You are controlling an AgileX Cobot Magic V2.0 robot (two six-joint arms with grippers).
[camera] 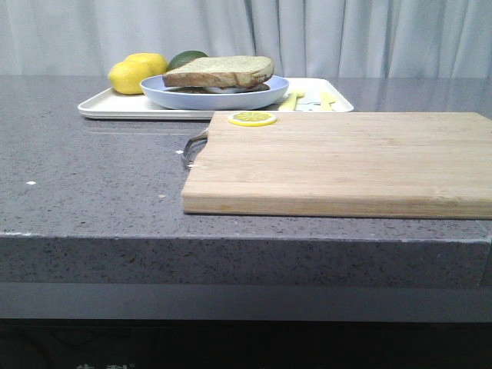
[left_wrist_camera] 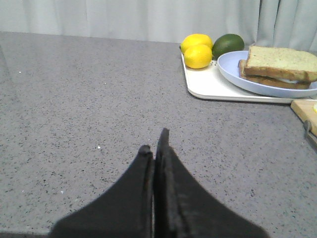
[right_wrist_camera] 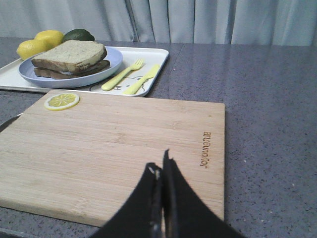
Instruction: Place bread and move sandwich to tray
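Observation:
The sandwich [camera: 219, 73] lies on a pale-blue plate [camera: 165, 95], and the plate stands on the cream-white tray [camera: 108, 106] at the back of the counter. The top bread slice [right_wrist_camera: 69, 52] covers the filling; a lower slice [left_wrist_camera: 265, 81] shows beneath it. The same plate [left_wrist_camera: 233, 74] and tray [left_wrist_camera: 210, 88] appear in the left wrist view, and the tray [right_wrist_camera: 148, 54] in the right wrist view. My left gripper [left_wrist_camera: 154, 141] is shut and empty over bare counter, well short of the tray. My right gripper [right_wrist_camera: 161, 163] is shut and empty above the wooden board's near edge.
A wooden cutting board [camera: 346, 165] with a metal handle [camera: 192, 147] fills the middle right; a lemon slice [camera: 252, 118] lies on its far left corner. Two lemons [camera: 138, 73] and an avocado [camera: 187, 58] sit on the tray, with a yellow fork [right_wrist_camera: 121, 77] and knife [right_wrist_camera: 141, 79].

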